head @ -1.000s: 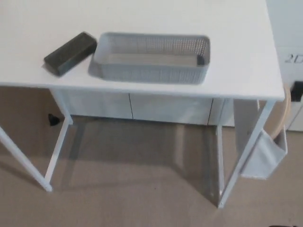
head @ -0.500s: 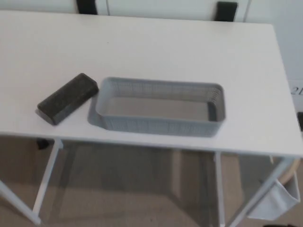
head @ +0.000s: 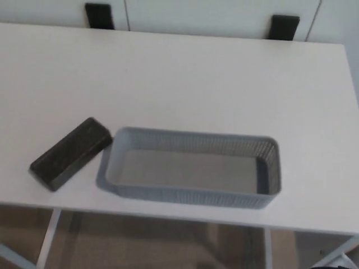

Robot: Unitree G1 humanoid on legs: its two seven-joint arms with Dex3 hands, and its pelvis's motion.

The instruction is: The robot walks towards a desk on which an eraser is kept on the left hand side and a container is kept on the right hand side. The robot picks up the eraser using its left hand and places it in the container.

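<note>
Item: dark rectangular block eraser (head: 71, 153), flat on white desk top (head: 185, 78), just left of empty grey mesh plastic container (head: 190, 193), within left-hand reach; neither robot hand visible, state unknowable.

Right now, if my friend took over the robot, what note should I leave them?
Hands: neither the left nor the right hand shows in the head view.
Things: the eraser lies tilted on the white desk, just left of the grey basket, close to its corner. The basket holds nothing.
Done: the robot is at the desk, looking down on it.
Left: pick up the eraser with the left hand and put it in the basket.
</note>
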